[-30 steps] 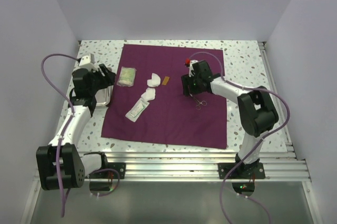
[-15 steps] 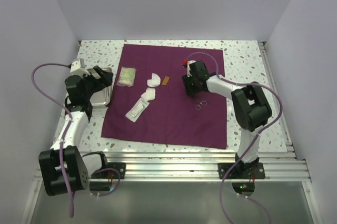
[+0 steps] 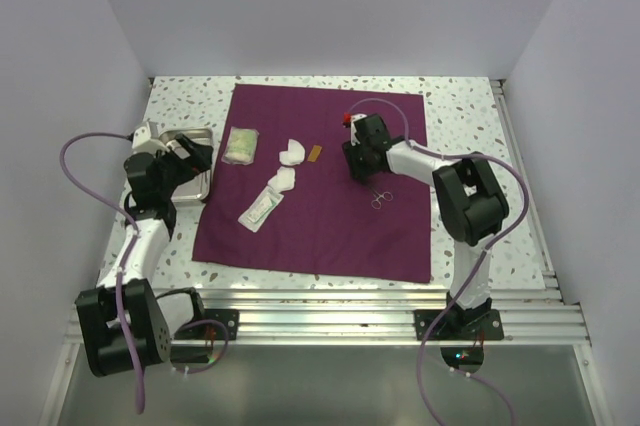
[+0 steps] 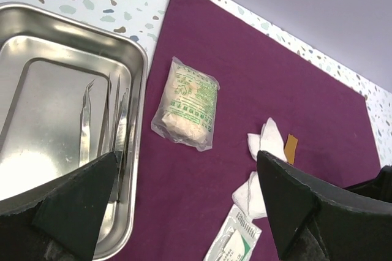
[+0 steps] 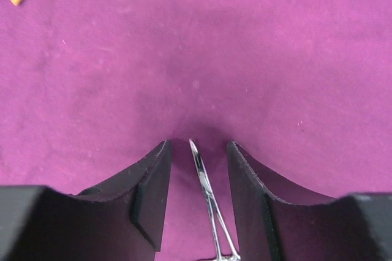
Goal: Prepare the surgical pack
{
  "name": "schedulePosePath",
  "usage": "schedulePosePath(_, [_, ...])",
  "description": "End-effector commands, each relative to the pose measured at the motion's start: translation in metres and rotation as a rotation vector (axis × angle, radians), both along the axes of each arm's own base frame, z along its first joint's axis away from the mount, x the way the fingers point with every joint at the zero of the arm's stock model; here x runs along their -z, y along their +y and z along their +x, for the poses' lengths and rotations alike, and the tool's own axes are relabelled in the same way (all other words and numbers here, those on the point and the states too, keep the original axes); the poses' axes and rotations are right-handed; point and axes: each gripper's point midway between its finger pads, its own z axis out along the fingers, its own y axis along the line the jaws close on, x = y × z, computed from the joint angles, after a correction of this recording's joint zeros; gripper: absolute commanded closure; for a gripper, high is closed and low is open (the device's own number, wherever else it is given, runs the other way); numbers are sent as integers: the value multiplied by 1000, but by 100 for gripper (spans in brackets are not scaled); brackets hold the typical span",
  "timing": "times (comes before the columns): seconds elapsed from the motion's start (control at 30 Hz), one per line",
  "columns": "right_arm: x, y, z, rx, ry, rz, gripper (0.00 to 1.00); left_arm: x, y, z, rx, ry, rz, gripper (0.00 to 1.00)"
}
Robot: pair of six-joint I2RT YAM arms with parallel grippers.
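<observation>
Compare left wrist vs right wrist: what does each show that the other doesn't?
Left wrist only: a steel tray holding thin instruments, a green-printed packet and white gauze.
Right wrist only: a slim steel tip lying inside the open right end effector, touching neither jaw.
Both: the purple cloth and a small tan strip lying on it.

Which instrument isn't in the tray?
The ring-handled one on the purple cloth, between the fingers of the right hand; the tweezers lie in the tray.
</observation>
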Motion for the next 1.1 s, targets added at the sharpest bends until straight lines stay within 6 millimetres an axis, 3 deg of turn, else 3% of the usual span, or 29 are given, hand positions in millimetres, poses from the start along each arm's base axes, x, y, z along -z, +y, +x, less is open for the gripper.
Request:
schedulePosePath(0.0, [-4,5,12,0,-33,-16,57,-19,13,-5,-99,-81,-17,0])
schedulePosePath(0.13, [-1,1,11,12,-23,-48,62,-22,23,-10,-163,-84,-12,0])
schedulePosePath(0.57, [-3,-4,7,8,-32,-101,83,-28,4,-5,-52,-104,-37,0])
schedulePosePath(0.73, [0,-1,9,13,-18,-91,98,-31,-16,-2,65,-129,-72,0])
schedulePosePath(0.83, [-6,3,10,21,-27,-64,100,-31,-31,2,103,-135,-78,0])
schedulePosePath(0.93, [-10,6,7,22,-30,-34,100,-31,-58,8,144,-132,-46,0])
schedulePosePath(0.97, [-15,7,7,24,-47,-21,100,-32,-78,8,193,-133,-42,0])
schedulePosePath(1.0, [-18,8,6,27,-51,-5,100,-36,-81,12,199,-146,-44,0])
schedulePosePath(1.03, [-23,8,6,31,-69,8,100,-31,-107,11,261,-132,-65,0])
schedulePosePath(1.07, [-25,8,6,37,-79,17,100,-30,-117,11,287,-133,-74,0])
